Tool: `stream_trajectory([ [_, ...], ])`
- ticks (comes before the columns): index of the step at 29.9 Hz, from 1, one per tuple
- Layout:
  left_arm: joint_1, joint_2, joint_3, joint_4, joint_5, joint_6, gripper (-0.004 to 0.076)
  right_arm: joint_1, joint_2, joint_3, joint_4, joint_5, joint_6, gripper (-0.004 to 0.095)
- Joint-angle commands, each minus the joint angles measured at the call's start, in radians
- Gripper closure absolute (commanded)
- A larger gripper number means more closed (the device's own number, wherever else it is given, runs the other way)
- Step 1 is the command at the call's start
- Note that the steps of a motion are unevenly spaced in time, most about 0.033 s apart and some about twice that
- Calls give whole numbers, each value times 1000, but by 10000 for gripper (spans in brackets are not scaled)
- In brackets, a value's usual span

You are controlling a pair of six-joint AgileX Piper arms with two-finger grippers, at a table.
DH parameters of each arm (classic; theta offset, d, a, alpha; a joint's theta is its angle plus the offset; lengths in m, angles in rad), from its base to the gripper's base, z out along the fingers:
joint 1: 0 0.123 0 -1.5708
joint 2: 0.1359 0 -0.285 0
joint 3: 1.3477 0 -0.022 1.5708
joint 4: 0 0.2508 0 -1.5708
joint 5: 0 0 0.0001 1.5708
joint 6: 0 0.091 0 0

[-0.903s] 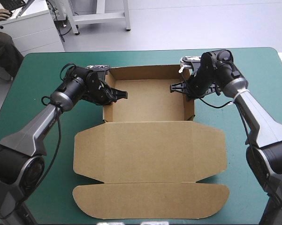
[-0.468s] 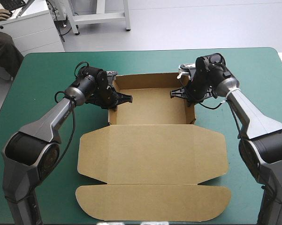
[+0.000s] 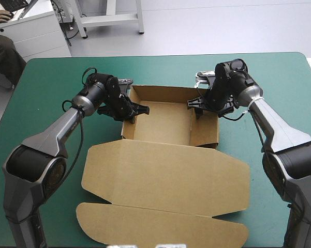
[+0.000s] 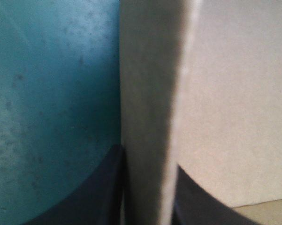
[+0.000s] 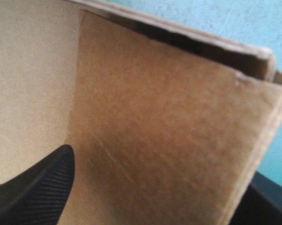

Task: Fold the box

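Observation:
The brown box [image 3: 163,121] stands as an open tray at mid-table, its walls raised. Its lid [image 3: 165,175] lies flat toward the near edge, skewed to the left. My left gripper [image 3: 136,109] is at the tray's left wall; in the left wrist view that wall [image 4: 148,117] runs between the black fingers [image 4: 98,197], which hug it on both sides. My right gripper [image 3: 197,106] is at the right wall. In the right wrist view its fingers [image 5: 42,187] stand far apart, the wall [image 5: 169,117] loose between them.
The teal-green cover [image 3: 52,82] shows on both sides of the box and behind it. The lid's rounded front flap [image 3: 160,230] reaches close to the table's near edge.
The right gripper has opened off the right wall. The tray has shifted and twisted, its right wall leaning inward, and the lid's near end has swung left.

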State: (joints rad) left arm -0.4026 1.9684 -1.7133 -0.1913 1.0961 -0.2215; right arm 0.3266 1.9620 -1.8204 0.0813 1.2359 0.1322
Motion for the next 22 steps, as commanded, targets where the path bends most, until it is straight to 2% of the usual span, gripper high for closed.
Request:
stream_trajectory([
  [1, -6, -56, -30, -42, -12, 27, 442, -7, -53, -27, -5, 16, 3, 76],
  [4, -6, -56, -30, -27, -12, 29, 320, -7, -53, -27, -3, 16, 16, 76],
  [6, -6, -56, -30, -16, -8, 29, 279, -7, -53, -27, -3, 16, 31, 76],
  [14, -6, -56, -116, 27, 8, 29, 274, -7, -62, -27, -3, 17, 28, 76],
  [22, -6, -56, -341, 129, 189, 29, 274, -49, -172, -29, -1, 17, 28, 76],
])
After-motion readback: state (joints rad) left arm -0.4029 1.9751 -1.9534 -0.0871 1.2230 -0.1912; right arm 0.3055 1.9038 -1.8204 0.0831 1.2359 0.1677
